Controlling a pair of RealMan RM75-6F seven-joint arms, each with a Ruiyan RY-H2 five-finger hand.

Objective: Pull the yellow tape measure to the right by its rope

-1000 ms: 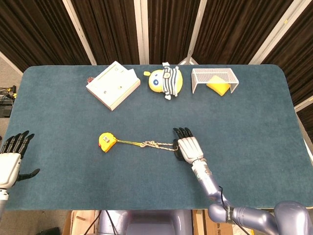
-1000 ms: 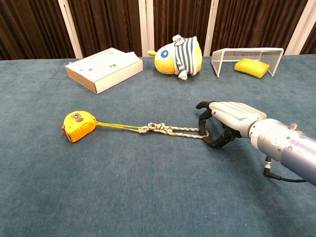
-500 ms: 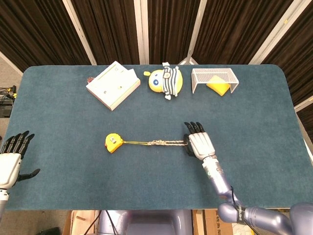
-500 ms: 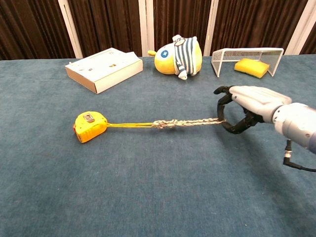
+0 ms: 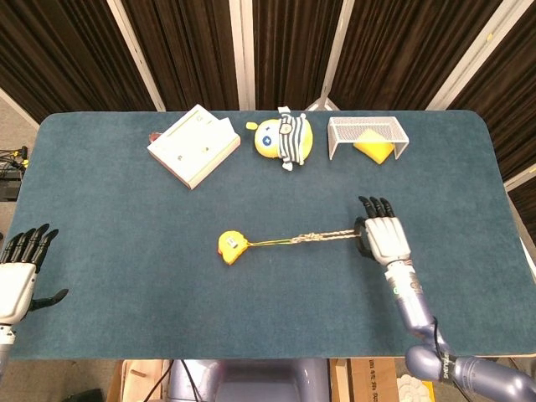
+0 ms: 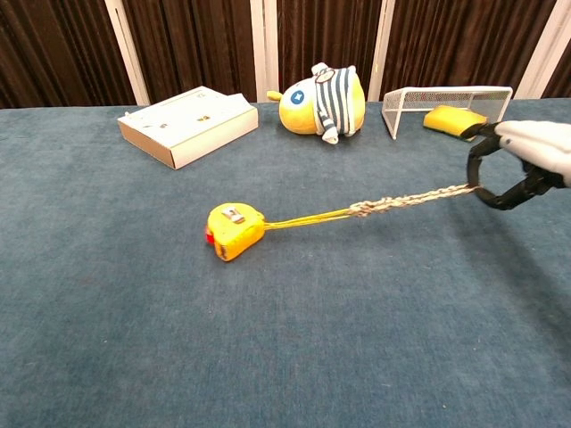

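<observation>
The yellow tape measure (image 5: 231,245) (image 6: 234,231) lies near the middle of the blue table. A yellow cord and braided rope (image 5: 322,237) (image 6: 406,201) run taut from it to the right. My right hand (image 5: 383,238) (image 6: 522,163) grips the rope's far end, its dark fingers curled round it. In the chest view the rope rises off the cloth toward that hand. My left hand (image 5: 18,272) hangs open over the table's left front edge, far from the tape measure, and shows only in the head view.
Along the back edge stand a white flat box (image 5: 193,145) (image 6: 188,124), a yellow striped plush toy (image 5: 284,137) (image 6: 323,102) and a white wire basket (image 5: 367,127) (image 6: 446,93) holding a yellow sponge (image 5: 373,150) (image 6: 454,121).
My right hand has moved right with the rope in it, and the tape measure has slid right behind it, from left of centre to near the middle. The left hand stayed put.
</observation>
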